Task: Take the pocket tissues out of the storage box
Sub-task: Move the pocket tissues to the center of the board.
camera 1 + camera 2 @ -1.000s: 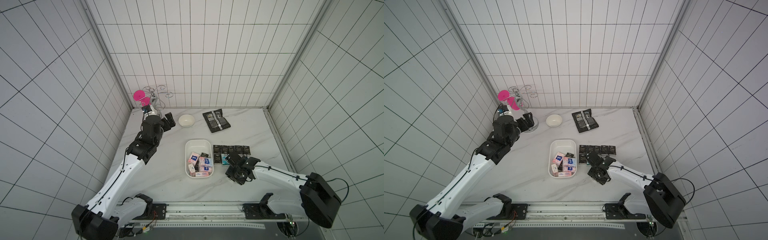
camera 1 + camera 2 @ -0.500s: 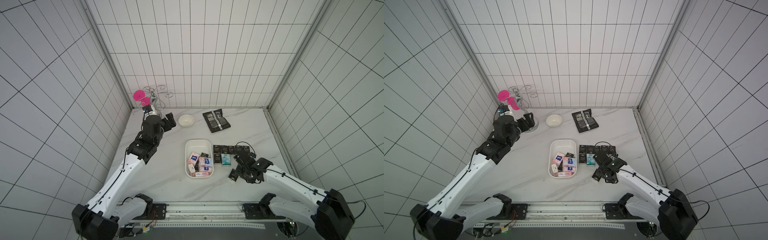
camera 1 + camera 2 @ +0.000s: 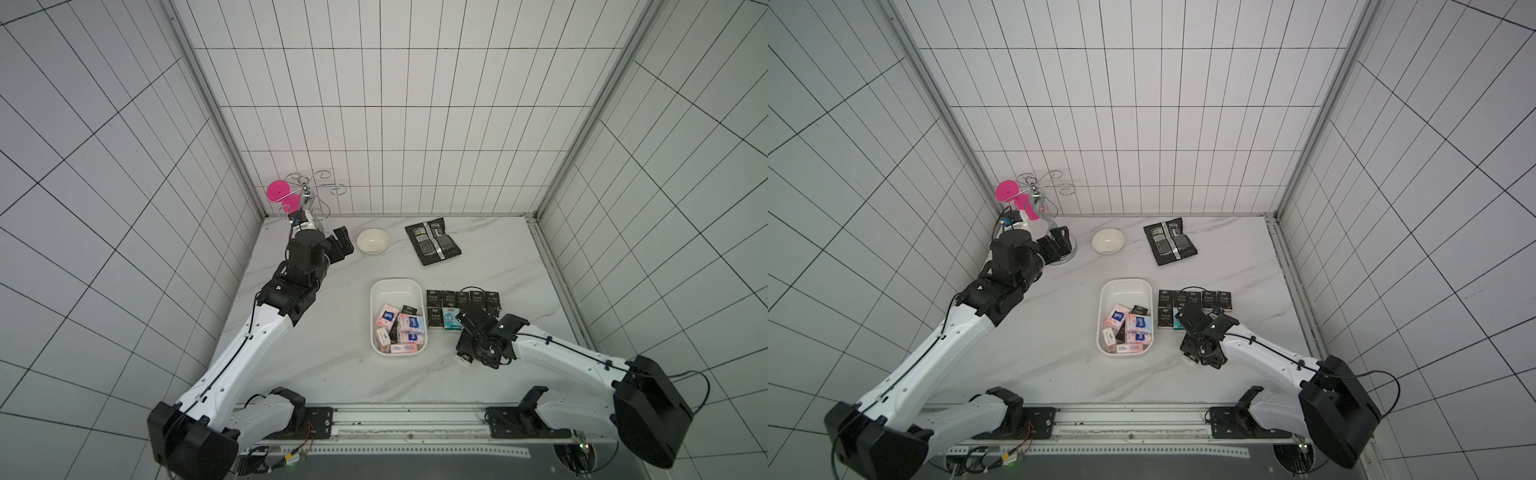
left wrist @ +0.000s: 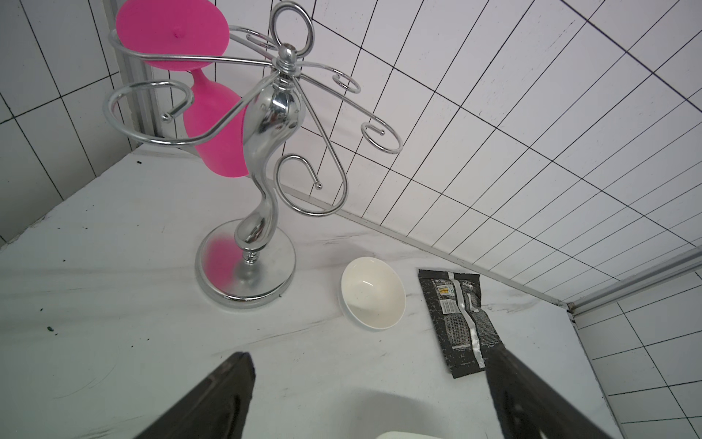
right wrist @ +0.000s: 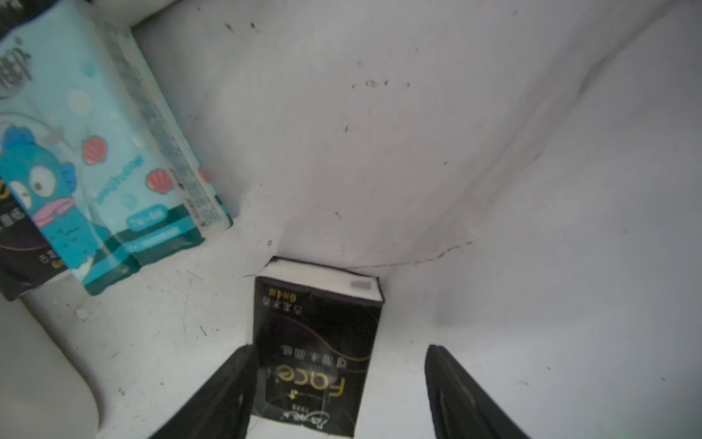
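right end effector (image 5: 340, 349): down low at the table (image 3: 311, 332), fingers spread, gripping nothing. A black "Face" packet (image 5: 315, 304) lies flat between them; one finger touches its edge, the other is clear of it
teal packet (image 5: 106, 159): on the table just beside that one
storage box (image 3: 395, 286): mid-table, with a heap of pocket tissues (image 3: 401, 332) inside, mostly pink-white
row of black packets (image 3: 461, 299): on the table beside the box
left end effector (image 4: 368, 355): far back, fingers wide apart, nothing in it
back edge: white bowl (image 3: 372, 241), black foil pouch (image 3: 433, 241), chrome stand (image 4: 266, 152) with a pink glass (image 4: 216, 125) hanging on it
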